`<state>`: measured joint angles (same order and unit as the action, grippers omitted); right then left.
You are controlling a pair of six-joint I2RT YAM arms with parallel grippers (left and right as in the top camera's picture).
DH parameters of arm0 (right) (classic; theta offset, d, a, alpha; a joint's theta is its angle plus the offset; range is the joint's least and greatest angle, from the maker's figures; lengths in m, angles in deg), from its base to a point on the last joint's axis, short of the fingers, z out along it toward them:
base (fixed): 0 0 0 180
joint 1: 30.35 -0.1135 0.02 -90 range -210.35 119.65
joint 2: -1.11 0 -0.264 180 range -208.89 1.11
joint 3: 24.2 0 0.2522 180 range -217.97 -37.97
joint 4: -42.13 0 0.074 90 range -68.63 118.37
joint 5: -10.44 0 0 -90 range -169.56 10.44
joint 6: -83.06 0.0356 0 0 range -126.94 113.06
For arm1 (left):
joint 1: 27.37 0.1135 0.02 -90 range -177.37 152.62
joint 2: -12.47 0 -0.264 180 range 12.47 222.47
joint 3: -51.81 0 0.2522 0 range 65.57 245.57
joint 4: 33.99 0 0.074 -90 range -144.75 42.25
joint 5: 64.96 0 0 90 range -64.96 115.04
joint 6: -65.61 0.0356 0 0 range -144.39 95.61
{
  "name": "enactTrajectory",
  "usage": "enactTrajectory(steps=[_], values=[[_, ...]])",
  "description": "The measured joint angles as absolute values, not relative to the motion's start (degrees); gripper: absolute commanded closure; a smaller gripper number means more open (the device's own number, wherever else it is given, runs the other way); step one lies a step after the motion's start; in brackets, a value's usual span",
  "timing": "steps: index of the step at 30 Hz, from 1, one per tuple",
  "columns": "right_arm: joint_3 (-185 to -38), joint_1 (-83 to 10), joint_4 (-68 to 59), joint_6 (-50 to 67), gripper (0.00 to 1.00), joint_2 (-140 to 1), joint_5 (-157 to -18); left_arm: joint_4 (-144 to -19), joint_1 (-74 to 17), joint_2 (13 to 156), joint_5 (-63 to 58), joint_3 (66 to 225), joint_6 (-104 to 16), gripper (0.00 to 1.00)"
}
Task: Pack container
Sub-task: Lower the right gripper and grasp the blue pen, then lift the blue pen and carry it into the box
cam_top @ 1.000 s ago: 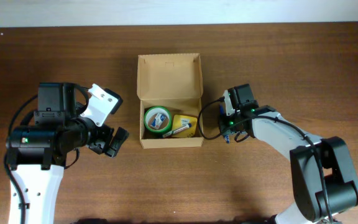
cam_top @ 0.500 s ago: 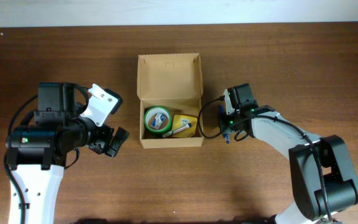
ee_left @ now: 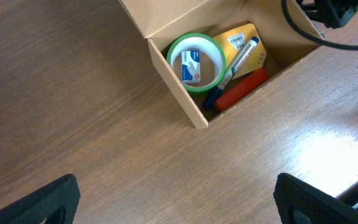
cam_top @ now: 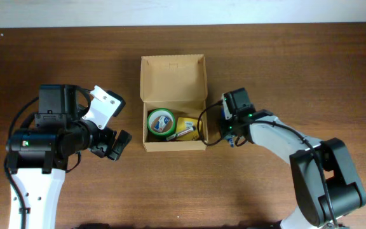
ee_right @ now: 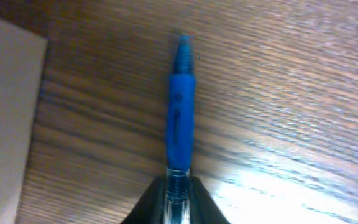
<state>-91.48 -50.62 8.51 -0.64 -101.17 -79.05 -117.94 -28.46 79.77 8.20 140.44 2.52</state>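
The tan cardboard container (cam_top: 172, 78) sits mid-table with its lid flap open toward the back. Inside lie a green tape roll (cam_top: 161, 122), a small yellow box (cam_top: 186, 124), a marker (ee_left: 237, 60) and a red item (ee_left: 241, 88). My right gripper (cam_top: 232, 135) is just right of the container's right wall and is shut on a blue pen (ee_right: 180, 102), whose tip points away over the table; the container's wall (ee_right: 5, 112) shows at the left of the right wrist view. My left gripper (cam_top: 115, 145) is open and empty, left of the container, above bare wood.
The wooden table (cam_top: 284, 70) stretches around the container. The table's back edge meets a pale wall (cam_top: 183, 11). Black cables (ee_left: 303, 25) of the right arm hang close to the container's right side.
My right gripper has moved a little left with the blue pen, closer to the container's right wall. The left arm has not moved.
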Motion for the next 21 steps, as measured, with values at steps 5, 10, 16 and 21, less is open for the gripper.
enactTrajectory(steps=[5,10,16,21], values=[[-91.6,-50.9,8.4,-0.7,0.96,-101.2,-78.8,-117.9,-28.5,79.8,8.2,140.4,2.5,0.01],[-92.3,-50.9,6.3,-0.7,0.96,-101.2,-78.8,-117.9,-28.5,79.8,8.2,140.4,2.5,0.0],[-95.2,-50.9,-0.7,-0.7,0.96,-101.1,-78.6,-117.9,-28.5,79.8,8.2,140.4,2.5,0.0],[-99.0,-50.9,-5.6,-0.4,0.96,-97.7,-77.3,-117.9,-28.5,79.8,8.2,140.4,2.5,0.0]])
